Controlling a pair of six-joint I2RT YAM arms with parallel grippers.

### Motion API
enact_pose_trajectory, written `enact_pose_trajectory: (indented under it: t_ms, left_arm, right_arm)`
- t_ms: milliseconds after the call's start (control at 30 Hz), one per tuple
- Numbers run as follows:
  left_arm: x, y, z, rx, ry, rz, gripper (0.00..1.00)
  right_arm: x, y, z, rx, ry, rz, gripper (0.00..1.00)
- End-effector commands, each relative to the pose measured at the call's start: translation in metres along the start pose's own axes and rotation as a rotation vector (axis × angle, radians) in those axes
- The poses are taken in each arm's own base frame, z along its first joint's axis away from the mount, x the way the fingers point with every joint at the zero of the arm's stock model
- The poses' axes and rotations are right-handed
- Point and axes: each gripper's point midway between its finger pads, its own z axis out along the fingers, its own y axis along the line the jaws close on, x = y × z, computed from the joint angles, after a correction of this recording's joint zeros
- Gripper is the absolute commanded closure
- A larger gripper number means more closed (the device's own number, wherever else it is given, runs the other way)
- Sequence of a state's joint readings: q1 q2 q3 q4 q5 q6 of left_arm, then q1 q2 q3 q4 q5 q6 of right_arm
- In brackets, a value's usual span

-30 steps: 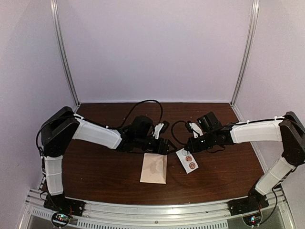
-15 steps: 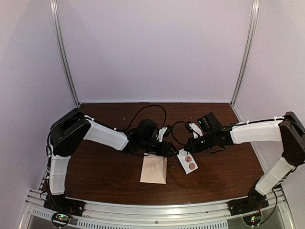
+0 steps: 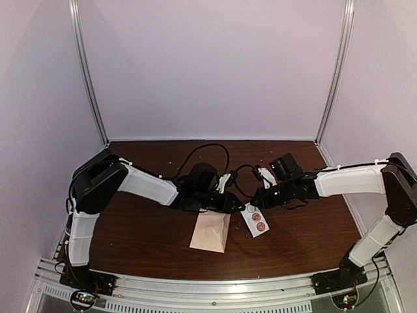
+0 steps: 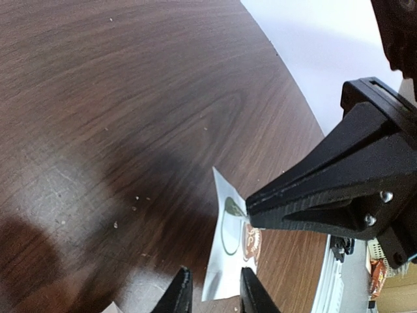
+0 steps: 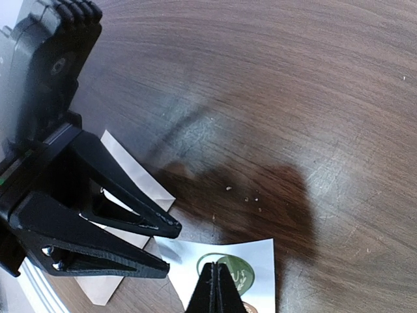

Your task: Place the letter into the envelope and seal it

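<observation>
Top external view of a dark wooden table (image 3: 143, 241) with two robot arms meeting at its middle. From the left, the white-sleeved left arm (image 3: 146, 184) stretches low across the wood. The left gripper (image 3: 228, 201) hovers by the far end of the sticker strip; its fingers stand a little apart and hold nothing. The envelope, small and tan, lies flat near the front centre. The letter does not show as a separate sheet, and whether it is inside the envelope cannot be told. Just right of the envelope is a white sticker strip (image 3: 256, 220) with round stickers. The right gripper (image 5: 215, 279) has its fingers pressed together, tips holding the strip's far end up off the table.

Likely risks: the two claws sit very close and could knock together. A peeled sticker could curl or cling to a finger. Nothing pins the envelope, so a nudge could slide it away from the sticker
</observation>
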State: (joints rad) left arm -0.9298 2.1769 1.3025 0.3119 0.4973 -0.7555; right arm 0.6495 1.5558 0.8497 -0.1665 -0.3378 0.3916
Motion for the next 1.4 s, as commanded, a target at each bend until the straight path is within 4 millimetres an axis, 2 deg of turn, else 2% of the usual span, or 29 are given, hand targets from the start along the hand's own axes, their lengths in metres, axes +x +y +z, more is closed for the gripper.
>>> enact_pose_trajectory:
  t_ms: [0, 433, 933, 1367]
  left_arm:
    - [-0.009, -0.014, 0.007, 0.062, -0.024, 0.025, 0.79]
    - [-0.006, -0.012, 0.009, 0.067, -0.019, 0.010, 1.00]
    - [-0.004, -0.006, 0.009, 0.036, -0.013, -0.007, 1.00]
    - [-0.010, -0.007, 0.009, 0.026, -0.026, 0.002, 1.00]
  right_arm:
    - [-0.003, 0.005, -0.003, -0.016, -0.020, -0.009, 1.00]
    - [-0.006, 0.003, -0.005, 0.004, -0.031, -0.008, 1.00]
    - [-0.011, -0.008, -0.022, 0.086, -0.075, 0.002, 1.00]
    - [-0.013, -0.012, -0.031, 0.113, -0.091, 0.005, 1.00]
